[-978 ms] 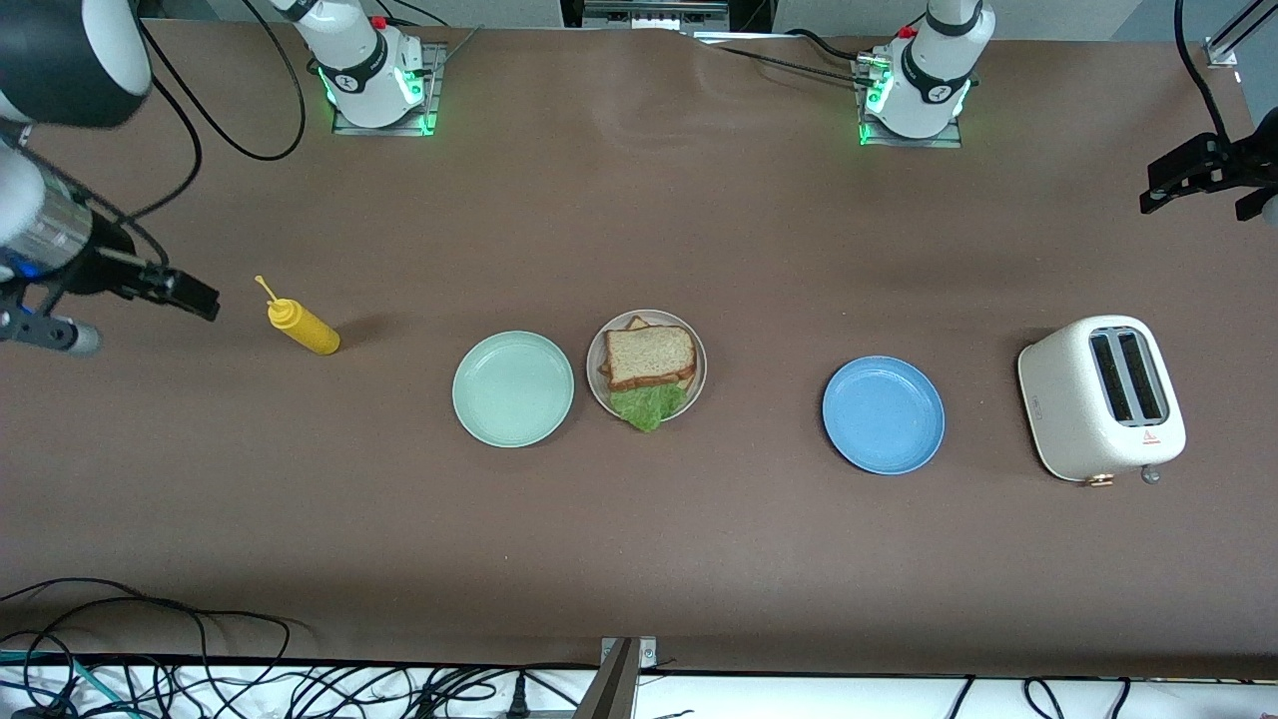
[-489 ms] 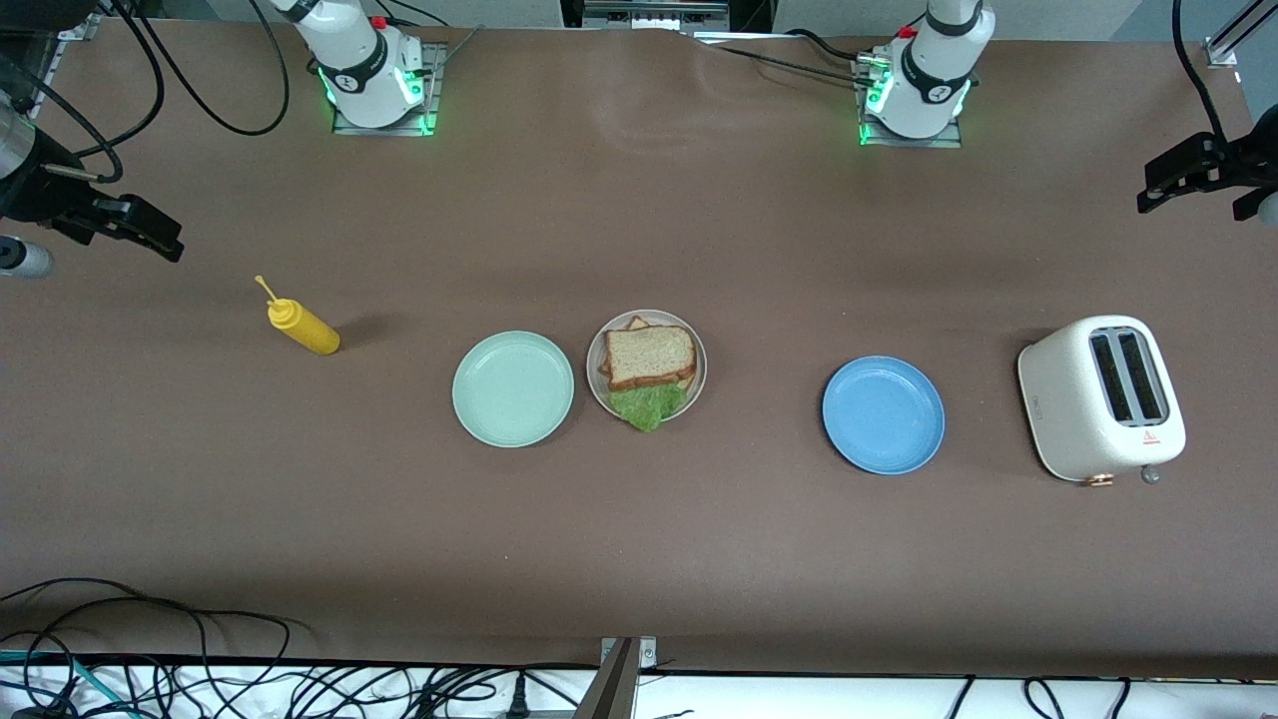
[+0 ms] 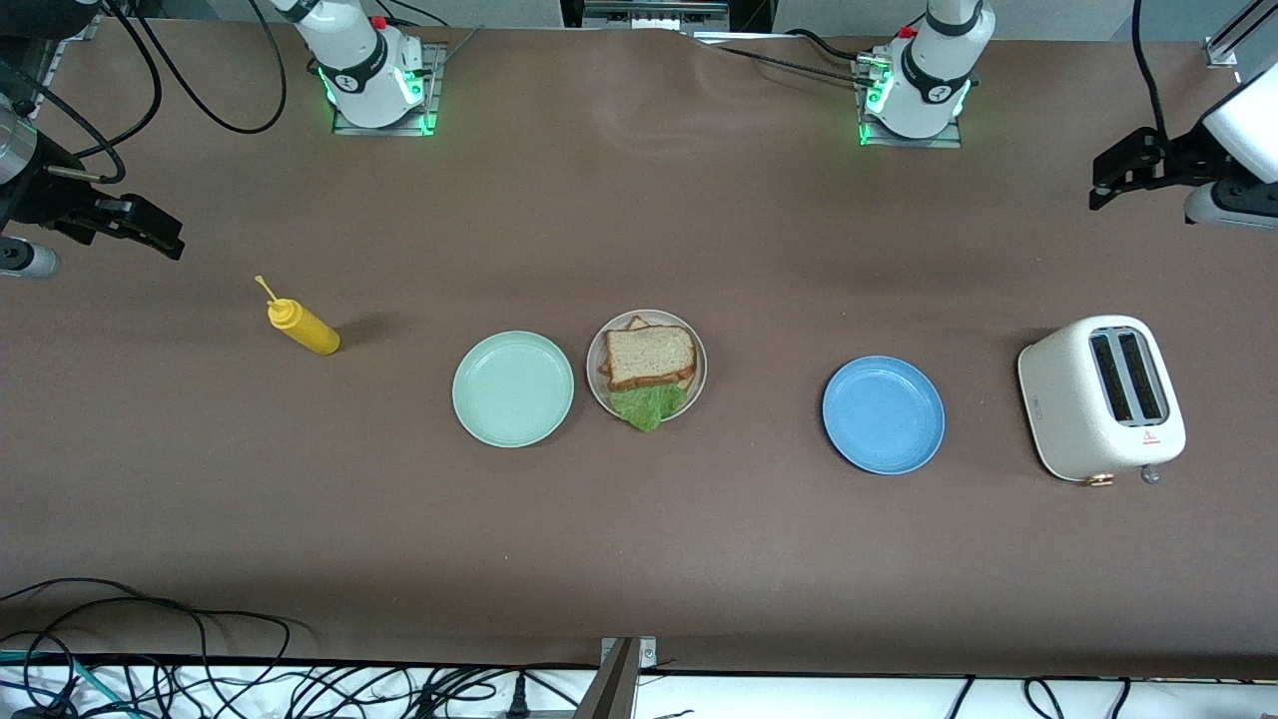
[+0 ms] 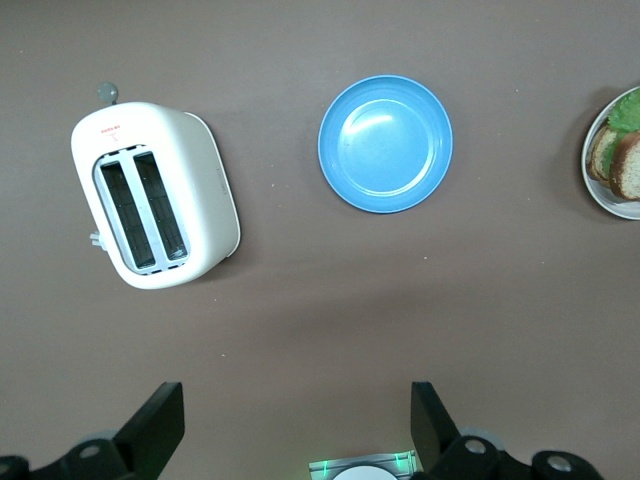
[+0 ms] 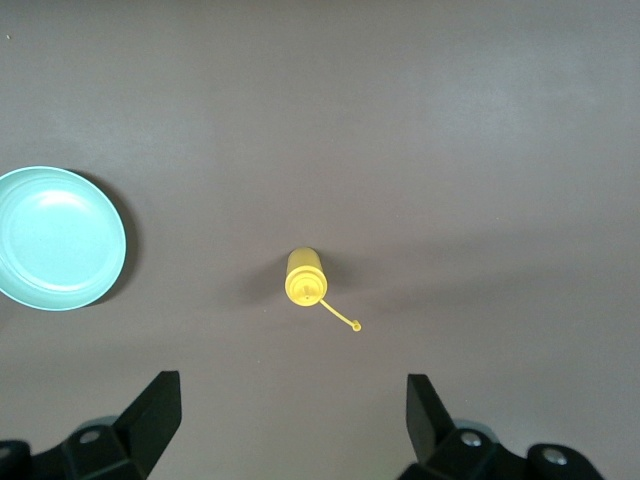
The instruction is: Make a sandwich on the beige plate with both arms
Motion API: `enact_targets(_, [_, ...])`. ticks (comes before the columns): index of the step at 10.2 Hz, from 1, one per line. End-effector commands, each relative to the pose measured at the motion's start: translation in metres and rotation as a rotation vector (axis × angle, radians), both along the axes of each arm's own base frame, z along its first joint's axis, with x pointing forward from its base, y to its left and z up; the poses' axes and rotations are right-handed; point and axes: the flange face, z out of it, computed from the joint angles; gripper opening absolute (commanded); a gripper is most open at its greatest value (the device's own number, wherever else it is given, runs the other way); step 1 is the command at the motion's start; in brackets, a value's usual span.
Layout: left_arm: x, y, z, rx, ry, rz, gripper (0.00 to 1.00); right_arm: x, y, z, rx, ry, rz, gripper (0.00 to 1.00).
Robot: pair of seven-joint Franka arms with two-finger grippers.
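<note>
Brown table (image 3: 699, 559) holds sandwich (image 3: 649, 359) on beige plate (image 3: 699, 352).

High front view; downward wrist views

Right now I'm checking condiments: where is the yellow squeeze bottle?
The yellow squeeze bottle lies on the brown table toward the right arm's end, beside the round mint green plate.

The sandwich (image 3: 650, 358) is showing speckled brown bread with darker crusts and ruffled green lettuce (image 3: 647, 405) on the beige plate (image 3: 698, 358). Beside it are lying a mint green plate (image 3: 513, 388), a blue plate (image 3: 884, 414), a yellow bottle (image 3: 302, 327) and a cream toaster (image 3: 1100, 397) with 2 dark slots, all on the brown table (image 3: 639, 539)
</note>
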Motion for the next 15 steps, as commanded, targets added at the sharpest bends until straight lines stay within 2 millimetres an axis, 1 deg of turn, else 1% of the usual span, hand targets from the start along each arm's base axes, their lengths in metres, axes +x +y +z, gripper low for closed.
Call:
enact_targets(1, [-0.004,0.002,0.007,-0.008,-0.001,0.01,1.0,-0.003,-0.001,0.0,0.016,-0.001,0.006,1.0])
enact_targets(3, [-0.004,0.004,0.007,-0.008,-0.002,0.011,1.0,-0.002,-0.001,-0.001,0.017,-0.001,0.008,1.0])
enact_targets(5, [-0.004,0.002,0.007,-0.01,-0.002,0.008,1.0,0.001,-0.001,-0.007,0.018,0.005,0.01,1.0])
enact_targets(6, [-0.003,-0.001,0.007,-0.01,-0.007,0.004,1.0,0.002,-0.001,-0.007,0.018,0.005,0.01,1.0])
enact_targets(8, [-0.004,-0.001,0.008,-0.008,-0.006,0.004,1.0,0.002,-0.002,-0.006,0.019,0.002,0.008,1.0])
enact_targets(9, [-0.003,0.007,0.008,-0.008,-0.006,0.017,1.0,0.003,-0.001,-0.008,0.021,-0.001,0.011,1.0])
enact_targets(12, [-0.002,0.013,0.009,0.001,-0.011,0.029,1.0,0.006,0.0,-0.01,0.022,-0.002,0.014,1.0])
enact_targets(14, [-0.002,0.025,0.009,-0.004,-0.013,0.05,1.0,0.008,0.001,-0.012,0.035,-0.01,0.015,1.0])
enact_targets(15, [0.001,0.024,0.006,-0.006,-0.013,0.048,1.0,0.011,0.001,-0.013,0.053,-0.02,0.015,1.0])
